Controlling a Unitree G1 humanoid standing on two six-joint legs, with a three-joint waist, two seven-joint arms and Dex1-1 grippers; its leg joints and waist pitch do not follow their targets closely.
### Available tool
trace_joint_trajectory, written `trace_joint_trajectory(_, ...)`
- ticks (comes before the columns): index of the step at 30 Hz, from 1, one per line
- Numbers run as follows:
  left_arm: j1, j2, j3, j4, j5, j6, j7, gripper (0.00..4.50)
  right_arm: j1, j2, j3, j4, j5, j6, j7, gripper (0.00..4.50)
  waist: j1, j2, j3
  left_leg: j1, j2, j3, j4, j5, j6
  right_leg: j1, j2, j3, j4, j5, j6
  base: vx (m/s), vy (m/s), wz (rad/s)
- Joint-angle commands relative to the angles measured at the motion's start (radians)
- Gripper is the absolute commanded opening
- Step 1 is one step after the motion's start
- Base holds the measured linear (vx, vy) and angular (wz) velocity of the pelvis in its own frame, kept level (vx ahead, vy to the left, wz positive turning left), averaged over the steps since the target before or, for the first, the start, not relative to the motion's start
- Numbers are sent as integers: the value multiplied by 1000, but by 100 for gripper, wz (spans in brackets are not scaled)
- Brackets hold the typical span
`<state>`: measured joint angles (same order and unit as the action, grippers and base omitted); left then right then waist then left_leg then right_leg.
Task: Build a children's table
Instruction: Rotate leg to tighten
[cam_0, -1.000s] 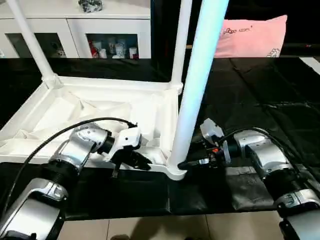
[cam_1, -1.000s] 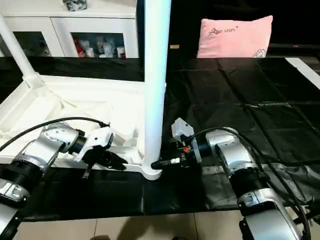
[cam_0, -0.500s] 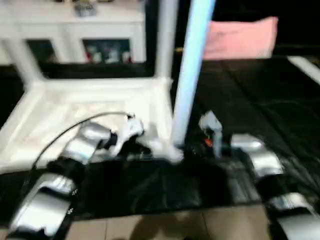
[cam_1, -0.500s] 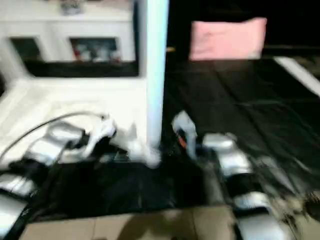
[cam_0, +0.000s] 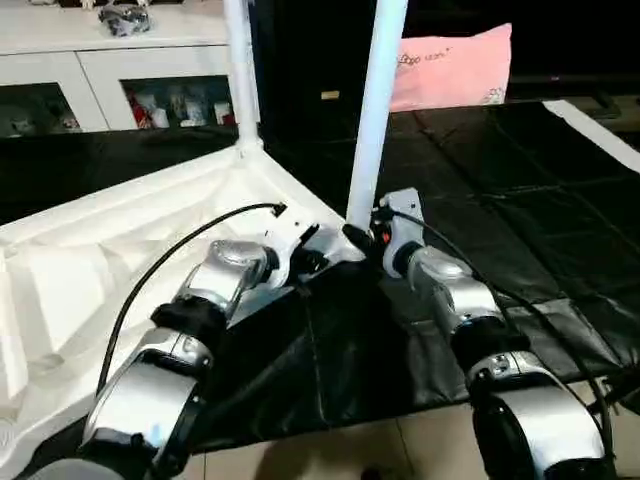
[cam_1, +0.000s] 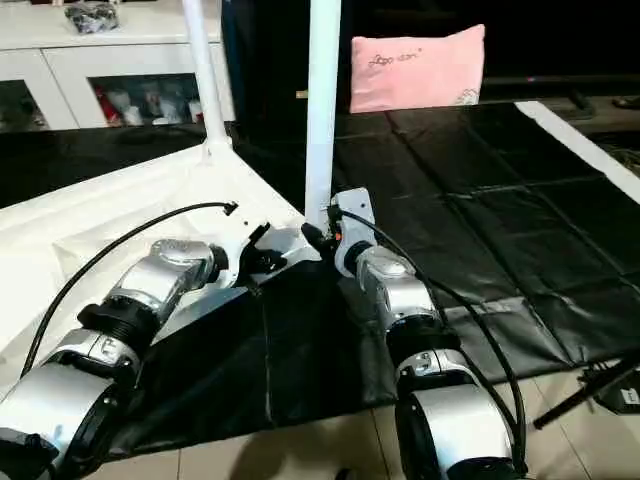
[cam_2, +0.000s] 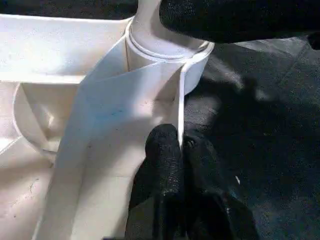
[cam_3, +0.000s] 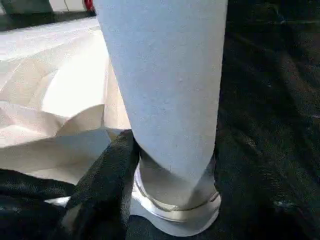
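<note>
The children's table lies upside down, its white ribbed tabletop (cam_0: 90, 280) spread over the left. Two white legs stand in corner sockets, one at the back (cam_0: 240, 70) and one at the near corner (cam_0: 378, 110). My left gripper (cam_0: 312, 262) is shut on the tabletop's thin rim wall (cam_2: 179, 115) just beside the near socket (cam_2: 165, 55). From the right, my right gripper (cam_0: 362, 238) is closed round the base of the near leg (cam_3: 165, 90), one black finger (cam_3: 105, 175) pressed against it above the socket (cam_3: 175, 210).
A black sheet (cam_0: 500, 220) covers the ground under and right of the tabletop. A pink pillow (cam_0: 450, 65) lies at the back right, and a white glass-door cabinet (cam_0: 120, 60) stands at the back left. Tiled floor (cam_0: 330, 450) runs along the front, and a black stand (cam_1: 590, 385) sits at the right.
The whole picture has swung and tilted, so the camera moved. Both arms now reach further out. Each gripper keeps its hold at the same near corner.
</note>
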<state>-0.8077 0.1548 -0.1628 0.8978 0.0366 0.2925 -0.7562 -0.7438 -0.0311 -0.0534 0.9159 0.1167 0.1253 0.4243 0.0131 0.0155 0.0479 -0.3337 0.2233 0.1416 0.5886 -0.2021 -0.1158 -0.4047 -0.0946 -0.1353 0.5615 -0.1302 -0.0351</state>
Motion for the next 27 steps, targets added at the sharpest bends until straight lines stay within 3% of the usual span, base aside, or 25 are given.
trace_joint_trajectory(1,-45,-28,4,-41,-12,-44,7,0,20,49,38,32,21,24,92,273,10,3,-72,-18,-10,21,-66,-187,87,66,-45,41,-60,-341,-171,0,0,0)
trace_joint_trajectory(4,-23,6,-33,-46,17,-87,-44,0,53,-14,79,-16,-3,-3,192,308,19,4,-73,-19,-9,23,-65,-164,98,68,-44,42,-56,-307,-183,0,0,0)
trace_joint_trajectory(6,-8,26,-48,-50,25,-107,-81,0,73,-62,88,-47,-10,-10,253,315,27,0,-76,-23,-9,24,-64,-136,111,73,-44,46,-49,-260,-196,0,0,0)
trace_joint_trajectory(8,0,38,-55,-52,26,-121,-109,0,84,-97,93,-62,-18,-23,291,341,28,5,-78,-24,-9,23,-62,-117,113,75,-43,46,-45,-234,-204,0,0,0)
trace_joint_trajectory(9,4,46,-59,-52,28,-128,-122,0,88,-114,91,-70,-16,-27,312,341,29,1,-80,-26,-11,24,-59,-106,116,75,-41,47,-43,-221,-208,0,0,0)
trace_joint_trajectory(18,42,147,-120,-54,37,-285,-369,0,158,-351,134,-223,18,-86,706,412,57,3,-69,-19,-5,29,-61,-186,108,64,-35,47,-56,-344,-168,0,0,0)
trace_joint_trajectory(20,43,155,-124,-55,35,-295,-390,0,165,-364,144,-245,26,-75,745,442,60,5,-69,-17,-2,28,-62,-196,107,62,-36,48,-55,-350,-171,0,0,0)
trace_joint_trajectory(24,52,189,-147,-62,22,-357,-510,0,165,-393,174,-278,26,-88,822,449,67,6,-70,-16,-4,28,-62,-196,96,60,-38,47,-58,-379,-161,0,0,0)
trace_joint_trajectory(27,63,203,-157,-83,7,-369,-583,0,159,-392,187,-286,23,-117,855,449,76,7,-72,-15,0,28,-64,-186,88,58,-39,51,-53,-345,-174,0,0,0)
